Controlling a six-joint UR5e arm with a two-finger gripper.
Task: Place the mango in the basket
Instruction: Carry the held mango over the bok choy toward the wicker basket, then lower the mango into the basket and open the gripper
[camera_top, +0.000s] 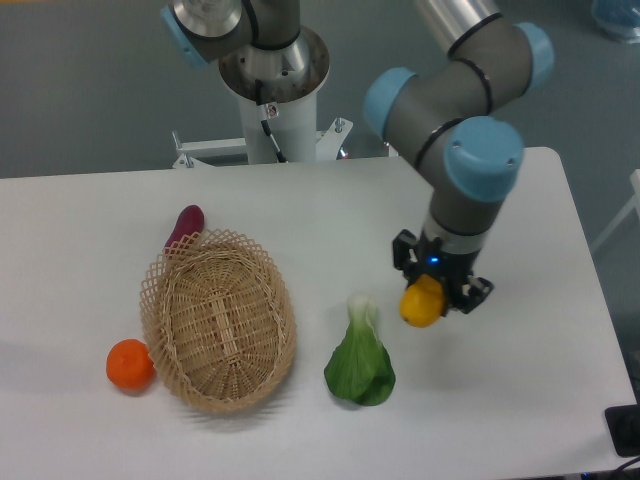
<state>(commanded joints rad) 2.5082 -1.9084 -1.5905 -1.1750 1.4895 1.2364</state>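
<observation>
The mango (421, 302) is a yellow-orange oval fruit held between the fingers of my gripper (428, 298), at the right of the table and well above its surface. The gripper is shut on it and hides its upper part. The basket (218, 320) is a tan oval wicker basket with a lattice rim, lying at the left of the table, well to the left of the gripper. Nothing lies inside the basket.
An orange tangerine (130, 365) sits just left of the basket. A purple sweet potato (186, 225) lies at the basket's far rim. A green bok choy (360, 358) lies between basket and gripper. The robot base (272, 90) stands at the back.
</observation>
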